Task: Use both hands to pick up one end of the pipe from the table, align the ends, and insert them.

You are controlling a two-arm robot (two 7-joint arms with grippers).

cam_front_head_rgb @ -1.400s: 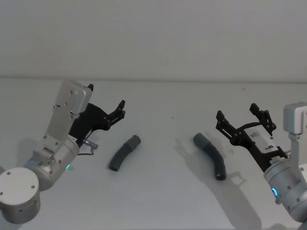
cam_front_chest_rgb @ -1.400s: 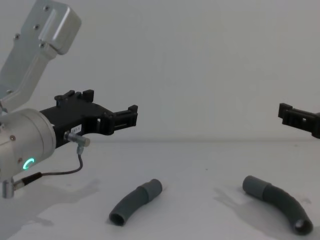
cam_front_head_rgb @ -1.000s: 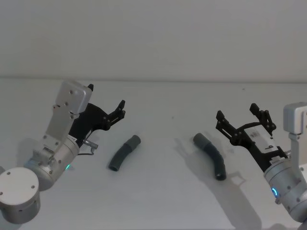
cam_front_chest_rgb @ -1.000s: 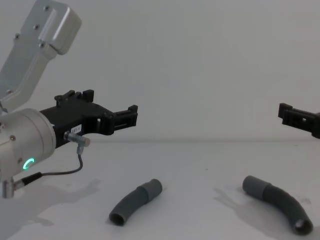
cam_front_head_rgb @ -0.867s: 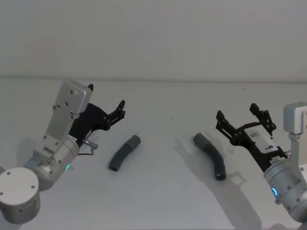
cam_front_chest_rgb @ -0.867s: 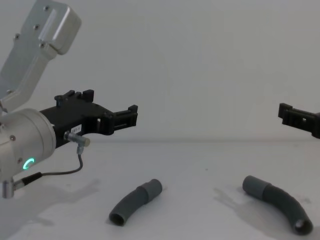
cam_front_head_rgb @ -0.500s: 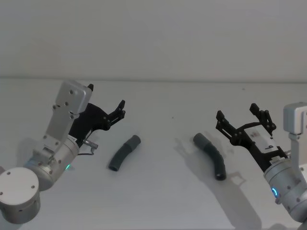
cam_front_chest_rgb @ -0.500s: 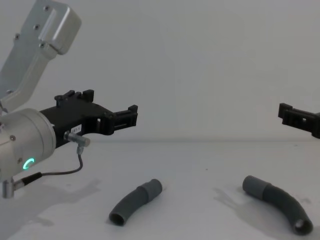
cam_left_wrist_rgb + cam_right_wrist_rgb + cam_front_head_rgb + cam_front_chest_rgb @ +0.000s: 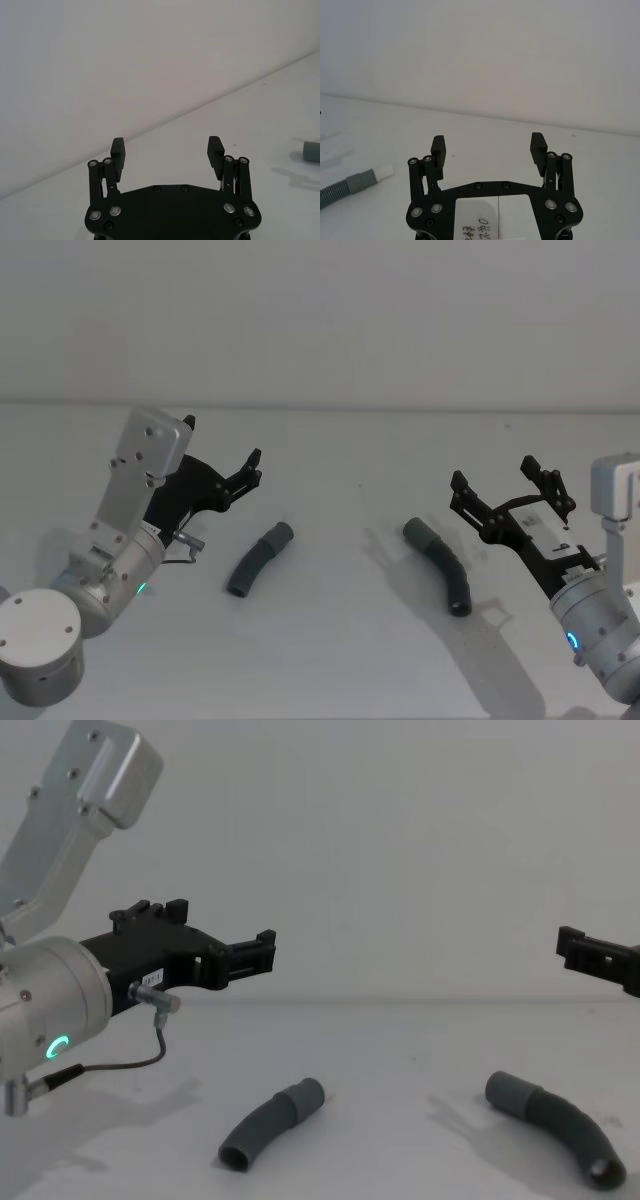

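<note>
I find the left gripper (image 9: 167,147) and the right gripper (image 9: 488,143) wide open and empty, both arms raised over the table (image 9: 330,660). The left pipe piece (image 9: 256,558) and the right pipe piece (image 9: 440,563) lie between the grippers, each near its own gripper's fingertips, untouched.

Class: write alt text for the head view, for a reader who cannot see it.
Two curved dark grey pipe pieces, left piece and right piece, lie apart on a white table, cuffed ends toward the middle. The open left gripper and open right gripper hover at the outer sides, touching neither.
</note>
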